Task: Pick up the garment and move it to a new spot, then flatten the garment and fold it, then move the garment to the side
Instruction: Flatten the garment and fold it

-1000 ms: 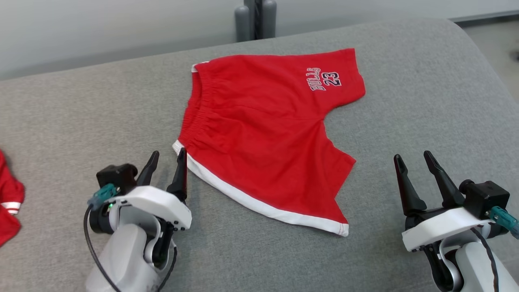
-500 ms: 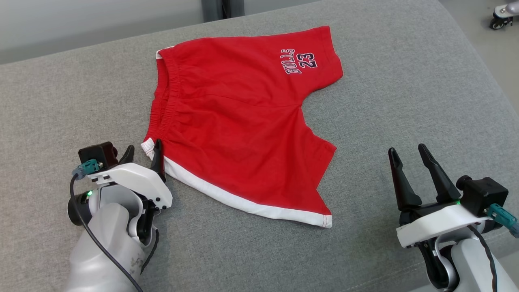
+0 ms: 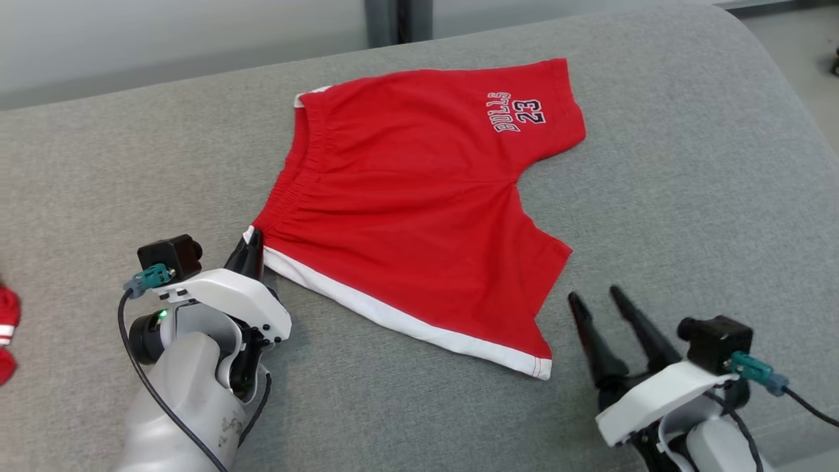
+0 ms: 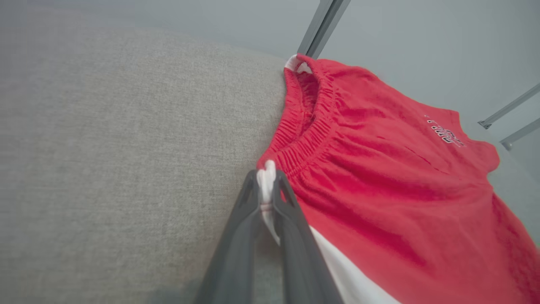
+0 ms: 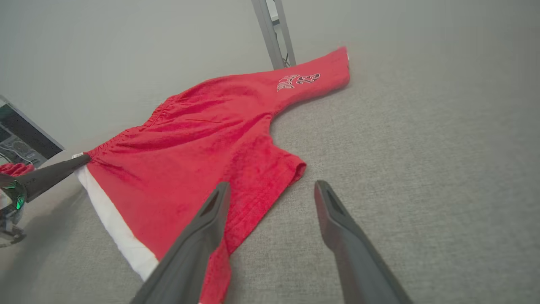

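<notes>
Two claws: your left claw pinches the shorts by their nine-o'clock corner to lift, right claw open at four.

Flat on the table, near centre: shorts, waistband to the left, legs to the right. At the near waistband corner: left end effector, clamped on the cloth. Just beside the near leg's hem, to its right: right end effector, fingers spread. At the table's far left edge, well apart from the shorts: another garment. Behind the table: a post.
</notes>
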### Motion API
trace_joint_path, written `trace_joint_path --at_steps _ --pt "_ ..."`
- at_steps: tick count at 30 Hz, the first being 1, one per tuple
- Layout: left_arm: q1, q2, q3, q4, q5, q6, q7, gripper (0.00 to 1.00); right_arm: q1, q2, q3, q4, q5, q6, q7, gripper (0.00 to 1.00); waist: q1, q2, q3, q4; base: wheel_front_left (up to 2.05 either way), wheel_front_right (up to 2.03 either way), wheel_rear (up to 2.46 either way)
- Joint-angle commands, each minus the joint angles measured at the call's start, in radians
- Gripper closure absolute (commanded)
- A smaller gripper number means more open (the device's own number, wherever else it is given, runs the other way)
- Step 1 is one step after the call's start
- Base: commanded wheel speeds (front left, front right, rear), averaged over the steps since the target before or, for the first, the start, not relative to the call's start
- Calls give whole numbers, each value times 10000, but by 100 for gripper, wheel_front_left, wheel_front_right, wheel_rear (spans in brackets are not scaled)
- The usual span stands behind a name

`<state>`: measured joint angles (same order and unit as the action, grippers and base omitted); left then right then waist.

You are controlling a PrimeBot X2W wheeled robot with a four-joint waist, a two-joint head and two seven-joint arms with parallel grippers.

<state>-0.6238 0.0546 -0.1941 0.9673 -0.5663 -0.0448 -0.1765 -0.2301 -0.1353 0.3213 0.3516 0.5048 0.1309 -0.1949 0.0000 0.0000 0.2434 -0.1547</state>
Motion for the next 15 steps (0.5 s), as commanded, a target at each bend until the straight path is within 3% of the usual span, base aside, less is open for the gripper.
trace_joint_path --at_steps 1,15 --pt "-1 51 -79 -14 -57 -79 -85 100 177 -67 190 -22 487 -3 239 0 0 0 -69 165 0 0 0" --pt "289 -12 -901 -440 -584 -74 -409 100 809 -417 1411 -15 2831 -3 2019 0 0 0 -169 861 0 0 0"
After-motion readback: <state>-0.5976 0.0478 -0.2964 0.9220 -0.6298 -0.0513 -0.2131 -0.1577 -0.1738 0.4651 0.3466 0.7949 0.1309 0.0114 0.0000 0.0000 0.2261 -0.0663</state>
